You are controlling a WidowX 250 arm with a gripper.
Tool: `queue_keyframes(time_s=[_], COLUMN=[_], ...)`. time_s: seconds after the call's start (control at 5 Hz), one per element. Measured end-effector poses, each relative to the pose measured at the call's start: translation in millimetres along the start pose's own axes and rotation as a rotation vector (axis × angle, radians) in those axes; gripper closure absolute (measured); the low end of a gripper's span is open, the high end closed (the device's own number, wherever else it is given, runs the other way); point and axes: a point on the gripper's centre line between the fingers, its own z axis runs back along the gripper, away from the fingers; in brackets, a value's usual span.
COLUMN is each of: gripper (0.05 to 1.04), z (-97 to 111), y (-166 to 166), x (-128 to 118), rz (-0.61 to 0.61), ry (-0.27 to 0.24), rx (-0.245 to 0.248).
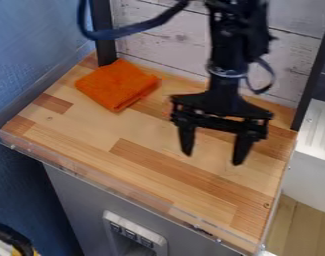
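The black gripper (213, 154) hangs over the right half of the wooden counter, its two fingers wide apart with nothing between them. An orange cloth (118, 84), folded into a rough square, lies flat at the counter's back left. The cloth is to the left of the gripper and a clear distance from it.
The wooden counter (141, 157) has a low transparent rim along its front and left edges. Behind it stands a white plank wall (161, 42) between dark posts. A blue wall is on the left, and a white ridged surface (317, 132) lies beyond the right edge.
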Motion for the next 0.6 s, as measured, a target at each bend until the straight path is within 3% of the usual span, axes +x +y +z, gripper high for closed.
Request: queue_keyframes(time_s=[0.2, 0.6], gripper=[0.084, 0.087], z=[8, 9], y=[-17, -28], x=[4, 7], rz=[0.109, 0.293], ry=[-0.041, -0.056], rx=[-0.013, -0.021])
